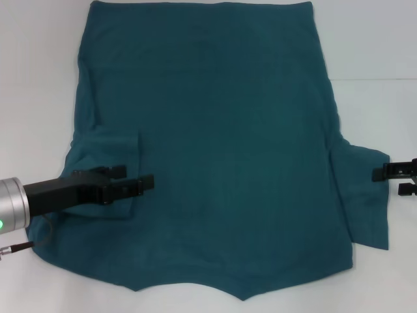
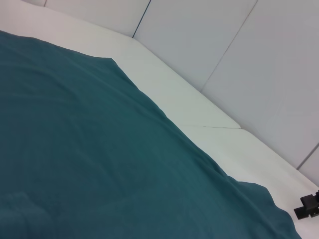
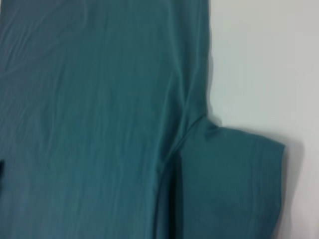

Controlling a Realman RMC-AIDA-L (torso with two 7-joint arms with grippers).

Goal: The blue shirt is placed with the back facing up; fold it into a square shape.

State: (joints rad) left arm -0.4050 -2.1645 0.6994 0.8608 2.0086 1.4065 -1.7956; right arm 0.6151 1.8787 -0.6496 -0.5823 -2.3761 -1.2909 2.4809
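The blue shirt [image 1: 228, 150] lies flat on the white table, plain side up, with its neckline toward me. Its left sleeve [image 1: 107, 153] is folded inward onto the body. My left gripper [image 1: 138, 176] hovers over that folded sleeve, open, with nothing between its fingers. The right sleeve [image 1: 365, 195] still spreads outward on the table. My right gripper [image 1: 388, 182] is just outside that sleeve's edge, open and empty. The left wrist view shows the shirt [image 2: 75, 149] and the right gripper [image 2: 309, 205] far off. In the right wrist view, the right sleeve [image 3: 234, 184] juts out from the shirt [image 3: 99, 124].
The white table [image 1: 371, 39] shows bare on both sides of the shirt, with a seam [image 1: 374, 79] on the right. White wall panels [image 2: 239, 45] rise behind the table's far edge.
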